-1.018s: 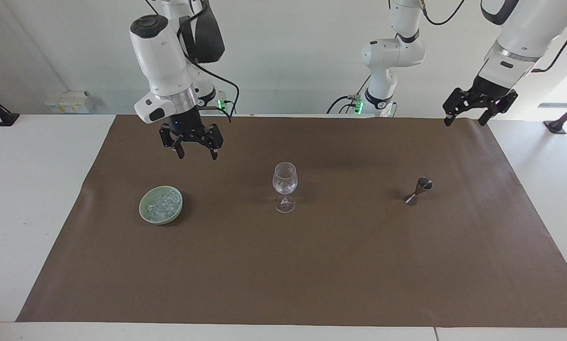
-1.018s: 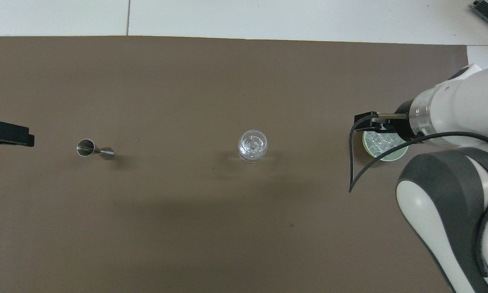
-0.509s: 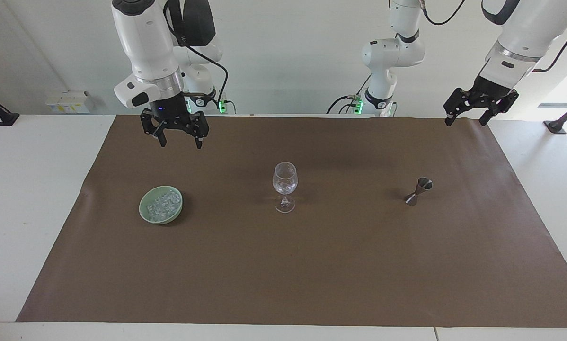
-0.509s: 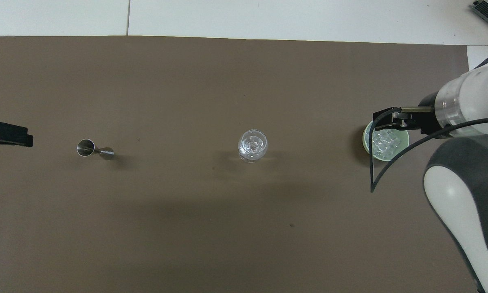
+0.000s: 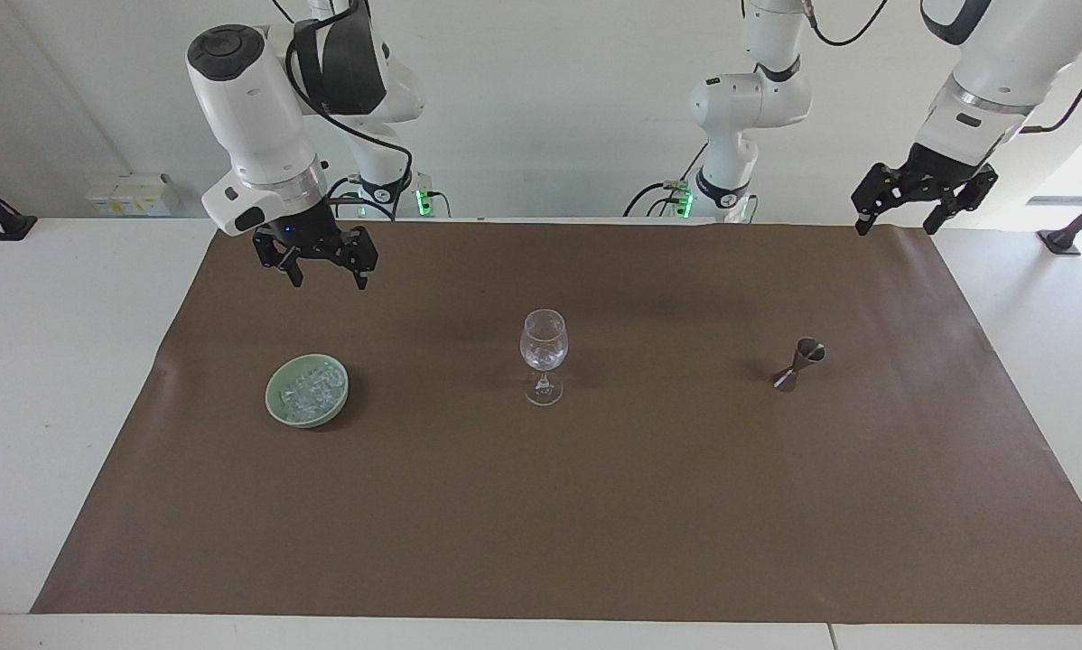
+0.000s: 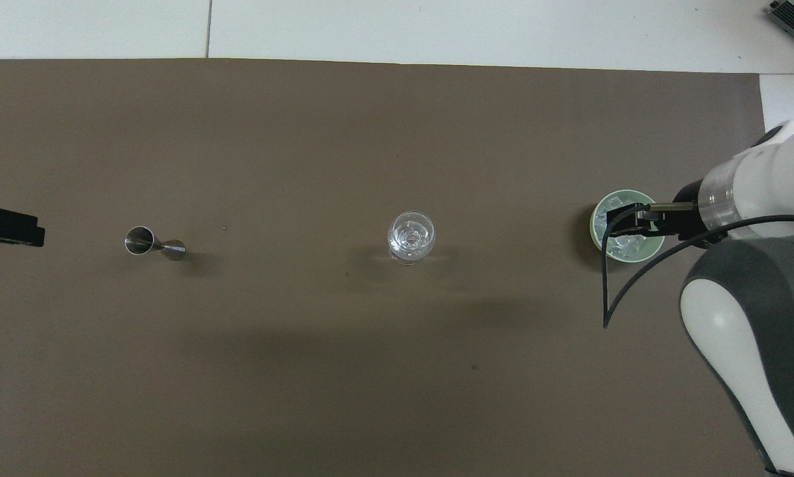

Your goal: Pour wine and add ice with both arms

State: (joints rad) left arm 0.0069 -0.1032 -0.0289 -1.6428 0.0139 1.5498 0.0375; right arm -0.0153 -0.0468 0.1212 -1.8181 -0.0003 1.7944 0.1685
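Right gripper (image 5: pixel 324 269): black two-finger claw, fingers spread, nothing in it; raised above the brown mat, on the robots' side of the wine glass and toward the right arm's end. From overhead it covers part of the bowl, but the facing view shows it well clear.
Left gripper (image 5: pixel 922 200): fingers apart, empty, waiting high over the mat's edge at the left arm's end, well apart from the wine glass.
Landmark: wine glass (image 5: pixel 543 355), upright mid-mat; thin clear bowl on a slim stem and round foot. Something clear glints inside; cannot tell what.
Ice (image 5: pixel 311 388): heap of small glassy cubes in a pale green bowl (image 5: pixel 278 406), beside the wine glass toward the right arm's end, well apart from it.
Ice handling (judgement): hard, light, likely slick; take one cube by two flat faces, squarely, or it may squirt out.
Bowl: smooth, glazed-looking, shallow, round.
Jigger (image 5: pixel 798 364): small metal hourglass measure, upright, beside the wine glass toward the left arm's end, well apart.
Jigger handling (judgement): stiff, light, smooth; grip at the narrow waist.
Mat (image 5: pixel 595 524): matte brown paper, flat.
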